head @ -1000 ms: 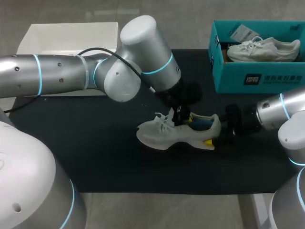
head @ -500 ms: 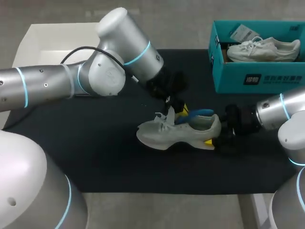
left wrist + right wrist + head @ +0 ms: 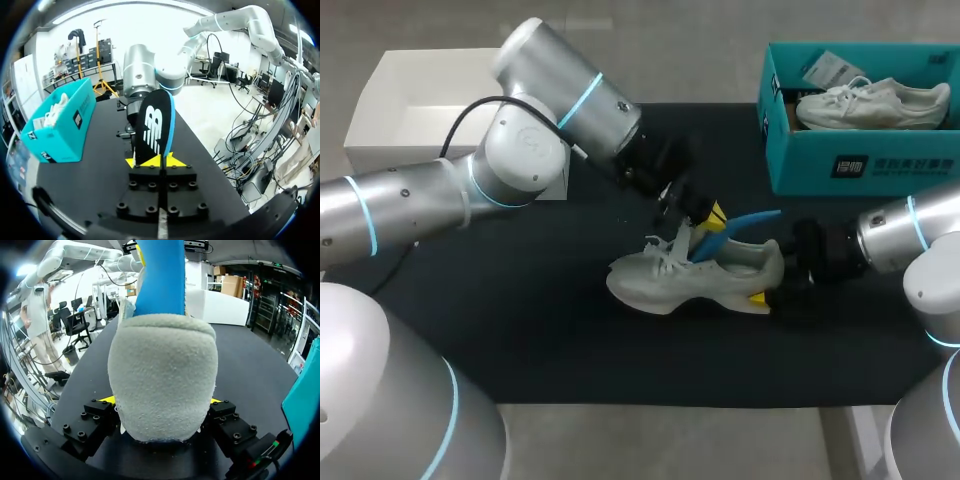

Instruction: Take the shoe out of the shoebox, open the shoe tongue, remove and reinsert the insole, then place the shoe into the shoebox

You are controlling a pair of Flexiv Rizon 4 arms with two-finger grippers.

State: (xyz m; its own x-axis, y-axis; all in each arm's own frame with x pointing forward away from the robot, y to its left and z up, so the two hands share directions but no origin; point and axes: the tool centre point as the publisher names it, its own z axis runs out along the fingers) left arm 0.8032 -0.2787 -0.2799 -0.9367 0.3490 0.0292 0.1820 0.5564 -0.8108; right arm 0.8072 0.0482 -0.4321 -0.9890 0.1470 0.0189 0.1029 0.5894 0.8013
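Here, the left gripper had its yellow-tipped fingers pinched together on the thin blue foam insole, which rose straight ahead of them showing its black top side. The insole slanted from inside the opening of the pale grey knit running shoe, just under those fingers, up over the heel. The shoe stood upright on the black table mat. The right gripper clasped the shoe's rounded heel, one finger pressed against each side. Well beyond both grippers sat the open teal cardboard shoebox, with a white lace-up sneaker lying inside.
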